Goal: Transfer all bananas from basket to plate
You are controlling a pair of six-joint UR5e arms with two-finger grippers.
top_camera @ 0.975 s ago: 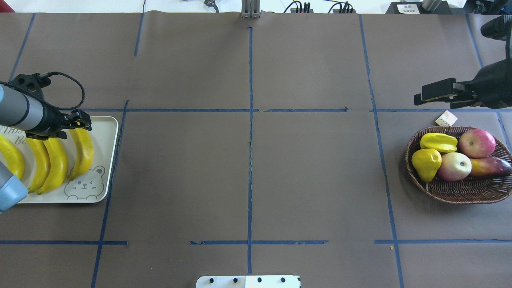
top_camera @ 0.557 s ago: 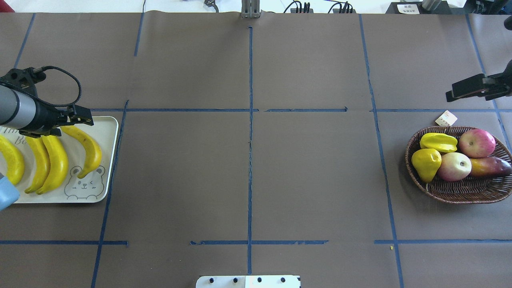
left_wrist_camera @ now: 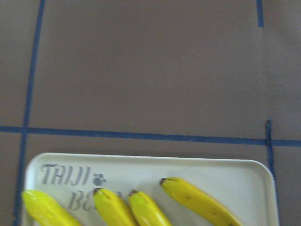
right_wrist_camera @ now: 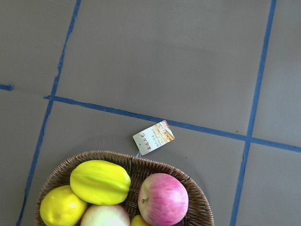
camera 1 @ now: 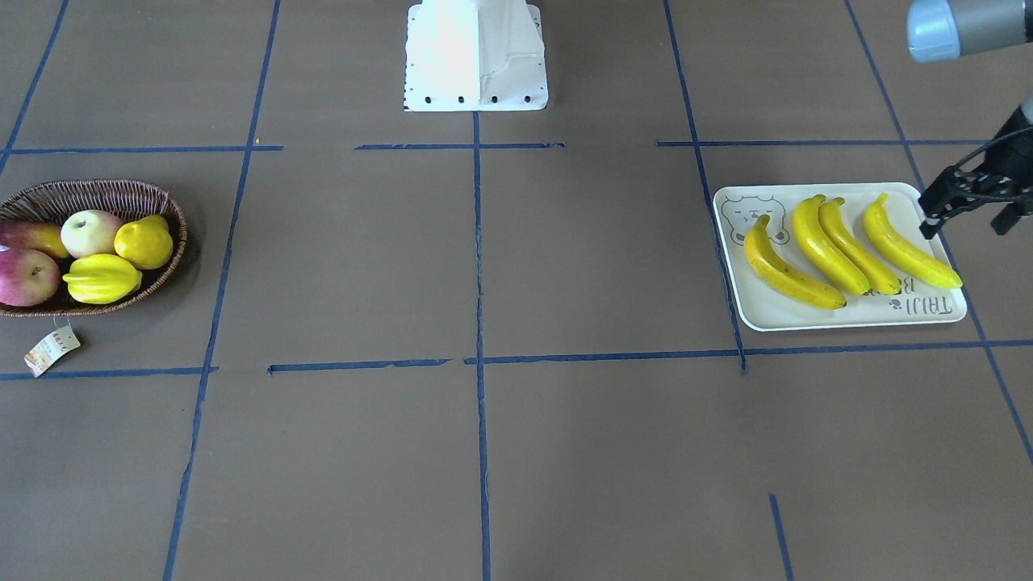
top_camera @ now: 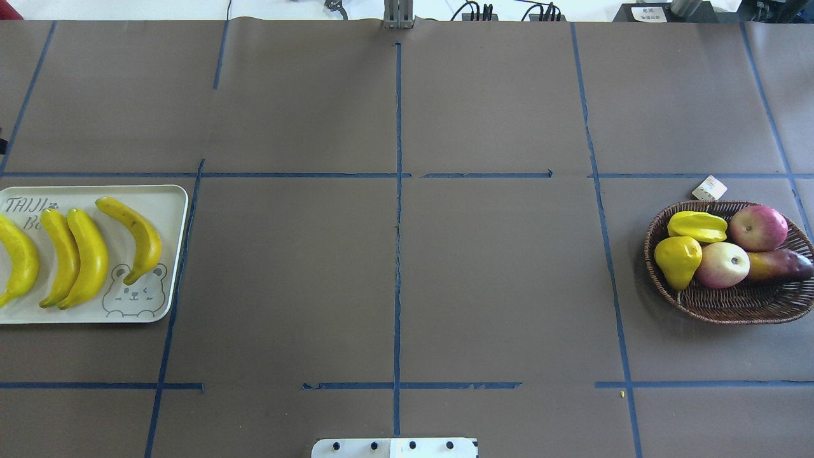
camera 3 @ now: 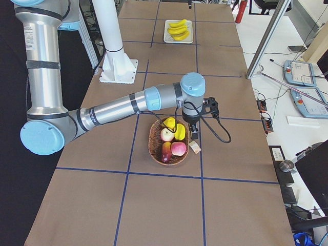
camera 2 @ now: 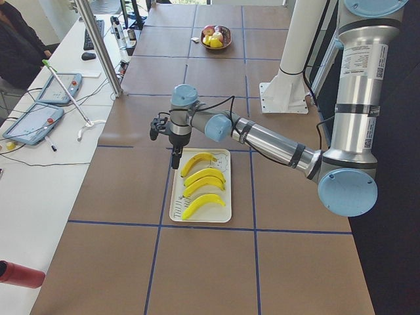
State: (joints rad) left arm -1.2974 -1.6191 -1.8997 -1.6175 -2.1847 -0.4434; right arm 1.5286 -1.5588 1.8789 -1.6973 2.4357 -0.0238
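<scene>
Four bananas [top_camera: 89, 257] lie side by side on the cream plate [top_camera: 170, 210], with its bear print, at the table's left end; they also show in the front view [camera 1: 827, 252]. My left gripper [camera 1: 966, 226] hangs open and empty just beyond the plate's far end, jaws pointing down [camera 2: 174, 161]. The wicker basket [top_camera: 731, 306] at the right end holds other fruit and no banana shows in it. My right gripper [camera 3: 195, 134] hangs over the basket's far rim by the paper tag; I cannot tell if it is open. Neither gripper shows in the overhead view.
In the basket lie a starfruit [top_camera: 697, 226], a yellow pear-like fruit [top_camera: 678, 257], two apples [top_camera: 758, 228] and a reddish mango [top_camera: 779, 266]. The tag [top_camera: 709, 188] lies on the table behind it. The robot base [camera 1: 476, 56] stands mid-table at the near edge.
My left gripper let go of the fourth banana, which tilted on the plate, then pulled back out of the overhead view. My right arm also drew off to the right, out of that view.
</scene>
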